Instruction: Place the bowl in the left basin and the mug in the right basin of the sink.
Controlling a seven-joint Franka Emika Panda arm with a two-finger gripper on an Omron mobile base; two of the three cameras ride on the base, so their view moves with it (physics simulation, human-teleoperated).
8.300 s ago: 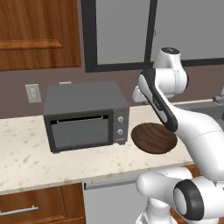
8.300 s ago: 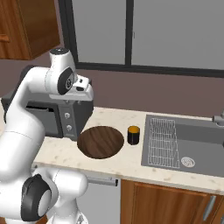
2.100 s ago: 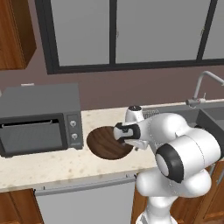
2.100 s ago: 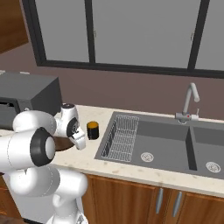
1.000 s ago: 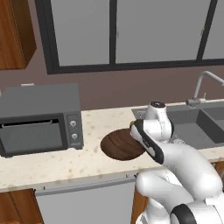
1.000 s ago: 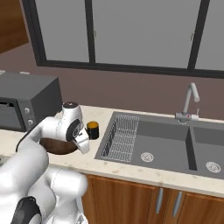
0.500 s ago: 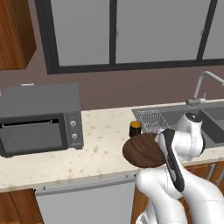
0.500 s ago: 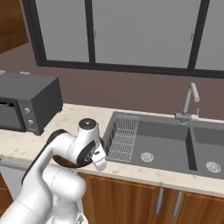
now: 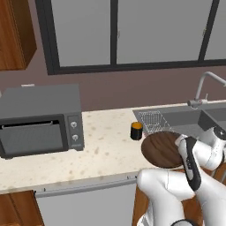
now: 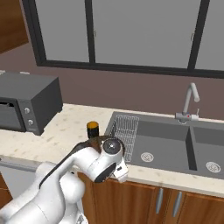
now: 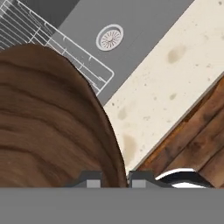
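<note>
While the white arm reaches low over the front edge of the speckled surface (image 9: 106,150), its hand (image 11: 114,178) is clenched on the rim of the bowl (image 9: 161,148), one dark fingertip (image 11: 89,178) on each side of the rim in the hand view; the bowl is a wide, shallow dish of dark brown wood grain, held off the surface, over the surface's front edge and the near corner of the sink (image 10: 166,144); in the hand view its rim overlaps the wire rack (image 11: 26,30), with the round drain (image 11: 110,37) of the left basin (image 10: 157,142) just beyond; the small black mug (image 9: 137,131), orange-yellow inside, stands upright on the surface just left of the rack, apart from the bowl; the narrower right basin (image 10: 209,151) lies past a steel divider, with its own drain; a curved silver faucet (image 10: 190,103) rises behind the sink; a dark grey toaster oven (image 9: 39,119) sits well to the left on the surface; wooden cabinet fronts (image 10: 175,201) run beneath the surface.
</note>
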